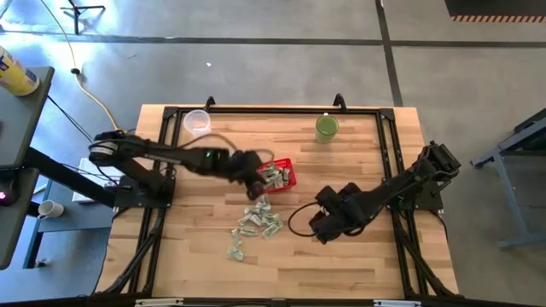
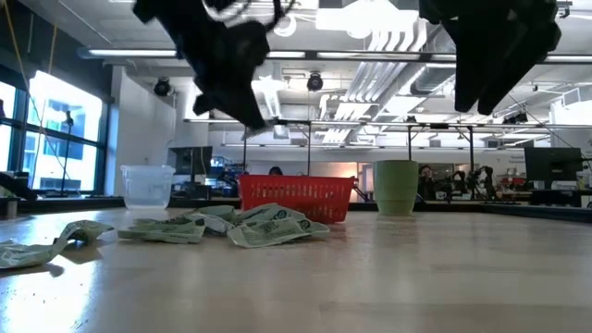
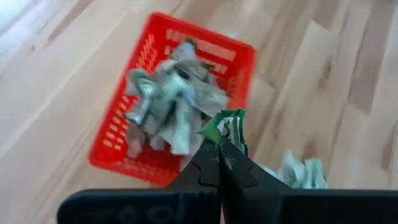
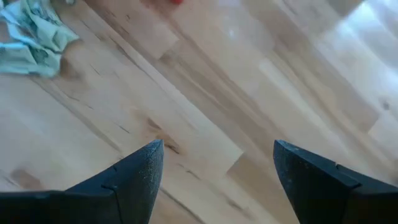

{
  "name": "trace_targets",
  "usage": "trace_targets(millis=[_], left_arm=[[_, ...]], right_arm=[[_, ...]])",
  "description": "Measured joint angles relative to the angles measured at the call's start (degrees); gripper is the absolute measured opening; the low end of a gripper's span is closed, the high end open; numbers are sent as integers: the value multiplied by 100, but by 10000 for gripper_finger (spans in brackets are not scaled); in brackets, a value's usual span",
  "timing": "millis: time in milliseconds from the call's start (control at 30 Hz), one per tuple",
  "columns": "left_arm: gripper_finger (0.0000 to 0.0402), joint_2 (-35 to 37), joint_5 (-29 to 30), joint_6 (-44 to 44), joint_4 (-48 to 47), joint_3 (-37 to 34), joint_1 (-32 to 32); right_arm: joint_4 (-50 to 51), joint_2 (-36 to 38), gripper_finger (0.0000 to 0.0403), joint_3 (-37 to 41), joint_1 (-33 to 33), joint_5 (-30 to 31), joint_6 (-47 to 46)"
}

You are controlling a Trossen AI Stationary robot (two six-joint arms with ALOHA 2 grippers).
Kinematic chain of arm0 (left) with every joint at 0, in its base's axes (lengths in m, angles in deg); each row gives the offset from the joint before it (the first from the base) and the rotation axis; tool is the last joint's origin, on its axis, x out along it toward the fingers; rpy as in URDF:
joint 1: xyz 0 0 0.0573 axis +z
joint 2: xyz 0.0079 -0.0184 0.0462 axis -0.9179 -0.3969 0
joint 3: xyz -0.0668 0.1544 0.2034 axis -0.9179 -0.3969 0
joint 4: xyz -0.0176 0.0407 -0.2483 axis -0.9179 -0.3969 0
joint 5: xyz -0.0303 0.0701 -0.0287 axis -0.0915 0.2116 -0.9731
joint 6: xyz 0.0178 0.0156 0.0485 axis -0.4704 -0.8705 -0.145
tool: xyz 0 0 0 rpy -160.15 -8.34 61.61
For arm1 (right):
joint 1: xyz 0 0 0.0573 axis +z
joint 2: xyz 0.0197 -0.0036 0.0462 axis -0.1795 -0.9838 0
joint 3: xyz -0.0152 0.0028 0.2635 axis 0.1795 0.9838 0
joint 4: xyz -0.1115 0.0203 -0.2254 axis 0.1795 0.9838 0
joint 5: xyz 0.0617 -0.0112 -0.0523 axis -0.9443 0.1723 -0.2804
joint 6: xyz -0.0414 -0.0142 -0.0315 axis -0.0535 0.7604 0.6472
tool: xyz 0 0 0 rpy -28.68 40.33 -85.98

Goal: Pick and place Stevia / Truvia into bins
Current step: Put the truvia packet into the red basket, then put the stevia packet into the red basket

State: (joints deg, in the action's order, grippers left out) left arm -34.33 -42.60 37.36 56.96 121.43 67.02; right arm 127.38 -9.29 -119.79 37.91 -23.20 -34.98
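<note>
The red mesh basket (image 1: pixel 281 174) sits mid-table and holds several pale green and white sachets (image 3: pixel 171 106). More sachets (image 1: pixel 256 220) lie loose on the wood near it, toward the table's near edge. My left gripper (image 3: pixel 219 144) hangs above the table beside the basket's near side, shut on one sachet. My right gripper (image 4: pixel 217 158) is open, raised over bare wood to the right of the loose pile; a few sachets (image 4: pixel 31 37) show ahead of it. My left gripper pinches one green and white sachet (image 3: pixel 227 124) between its two fingertips, coming from above and pointing down. The sachet is crumpled, lifted clear of the table, and sticks out past the fingertips beside the basket's rim.
A clear plastic cup (image 1: pixel 197 121) stands at the far left of the table, a green cup (image 1: pixel 327 128) at the far right. A black cable (image 1: pixel 294 217) loops in the air at my right gripper. Bare wood lies near the table's front edge.
</note>
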Motion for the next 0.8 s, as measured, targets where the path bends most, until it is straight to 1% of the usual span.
trace_targets(millis=[100,233,300,333,433,500,600,667,700,800], left_arm=[[27,-293,-520,-49,579,9,567],[44,-712,-959,171,502,6,1072],[65,-821,-1069,371,342,-8,1160],[78,-887,-1076,444,417,3,1156],[123,-918,-1185,634,454,-4,1150],[154,-900,-1366,699,476,83,1147],[198,-693,-1786,744,-302,384,1128],[220,-512,-1837,656,-929,625,974],[228,-407,-1767,533,-1316,712,841],[238,-142,-1257,147,-2066,871,294]], right_arm=[[100,0,293,0,-20,29,360],[105,-2,293,0,-20,217,750],[134,-2,293,0,-20,282,997],[163,-2,293,0,-36,294,1105],[158,-2,293,0,-148,296,1406],[159,-2,293,0,-268,356,1553],[51,-2,293,0,-512,362,1659],[-136,-2,293,0,-661,366,1972],[-215,-2,293,0,-733,371,2169],[-531,-2,293,0,-983,361,2725]])
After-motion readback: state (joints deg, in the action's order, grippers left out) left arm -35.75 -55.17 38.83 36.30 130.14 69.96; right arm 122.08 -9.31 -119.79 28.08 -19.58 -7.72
